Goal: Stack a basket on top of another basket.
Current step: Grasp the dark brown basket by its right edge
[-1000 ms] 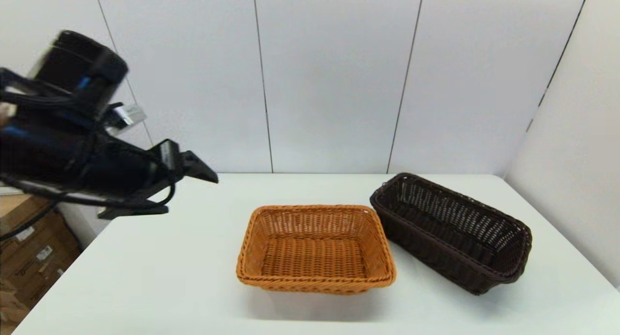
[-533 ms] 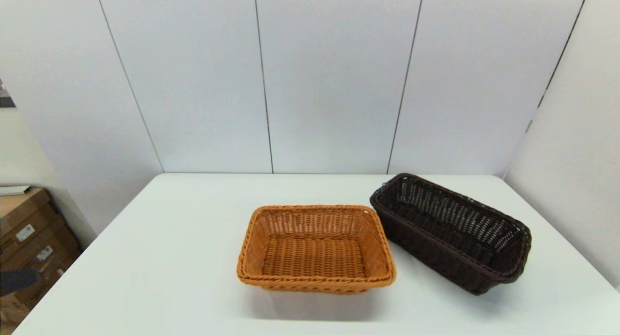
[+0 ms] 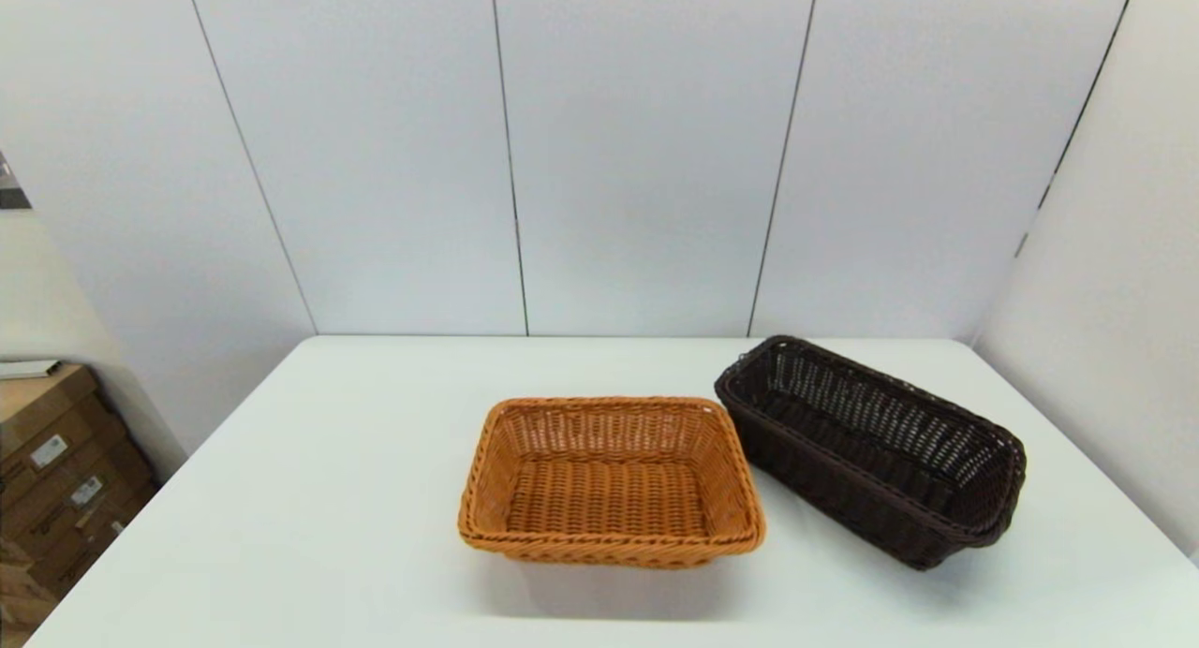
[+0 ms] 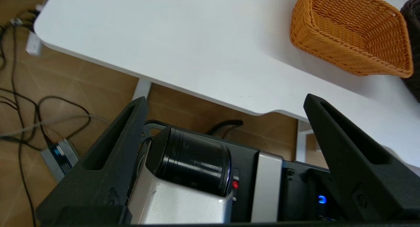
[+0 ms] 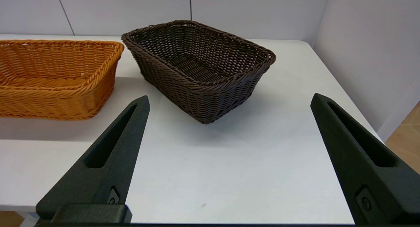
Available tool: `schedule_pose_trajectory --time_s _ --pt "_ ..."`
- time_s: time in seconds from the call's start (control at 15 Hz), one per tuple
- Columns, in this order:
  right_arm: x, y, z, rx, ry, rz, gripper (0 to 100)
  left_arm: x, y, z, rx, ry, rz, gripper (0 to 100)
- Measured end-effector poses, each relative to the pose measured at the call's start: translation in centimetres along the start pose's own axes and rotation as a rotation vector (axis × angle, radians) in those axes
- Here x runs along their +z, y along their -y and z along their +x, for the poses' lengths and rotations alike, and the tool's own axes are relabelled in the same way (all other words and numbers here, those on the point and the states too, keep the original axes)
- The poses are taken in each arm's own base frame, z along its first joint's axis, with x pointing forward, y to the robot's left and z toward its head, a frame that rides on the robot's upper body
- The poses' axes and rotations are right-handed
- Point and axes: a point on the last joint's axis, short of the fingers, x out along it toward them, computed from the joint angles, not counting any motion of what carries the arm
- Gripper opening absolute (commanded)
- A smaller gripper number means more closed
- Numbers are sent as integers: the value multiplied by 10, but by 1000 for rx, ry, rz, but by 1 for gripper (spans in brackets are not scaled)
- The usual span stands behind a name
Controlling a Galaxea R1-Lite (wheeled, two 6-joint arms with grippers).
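Dark brown, almost black rectangular woven wicker basket (image 3: 871, 447): open-weave sides, braided rim. Orange-tan rectangular woven wicker basket (image 3: 611, 481): tighter weave, braided rim too. Plain white flat table (image 3: 309, 498). Both grippers matte black: left gripper (image 4: 226, 105), right gripper (image 5: 229, 100), brown basket nearest ahead of the right.

The left gripper (image 4: 224, 102) has two long matte black fingers (image 4: 108, 154), wedge-shaped, each with a slotted recess along its length and a small screw near the base. Behind them sits a silver-and-black robot body (image 4: 210, 184) with a glossy black cylinder, a red dot and a blue light. The right gripper (image 5: 229, 99) has the same black slotted fingers (image 5: 354, 148).
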Motion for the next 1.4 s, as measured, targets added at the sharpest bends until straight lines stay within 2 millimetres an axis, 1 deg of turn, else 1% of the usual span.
schedule_pose_trajectory --time_s 0.13,0.27,0.4,0.47,0.6,0.73,0.93,1.07,1.2,1.4 --pt "0 0 0 0 0 0 100 -19 -3 0 -4 30 56 100" --pt "0 0 0 1 0 0 100 -33 -8 5 -10 68 106 100" --pt "0 0 0 0 1 0 100 -46 -13 18 -22 127 182 100" --pt "0 0 0 0 0 0 100 -49 -15 27 -24 169 215 100" --pt "0 0 0 1 0 0 100 -49 -16 42 -35 249 240 100" --pt "0 0 0 1 1 0 100 -51 -17 62 -45 305 263 100" --pt "0 0 0 0 1 0 100 -55 -19 94 -48 397 360 100" --pt "0 0 0 0 0 0 100 -57 -20 109 -58 476 429 100" --pt "0 0 0 0 1 0 100 -56 -19 114 -77 541 455 100" --pt "0 0 0 1 1 0 100 -58 -20 117 -82 532 427 100"
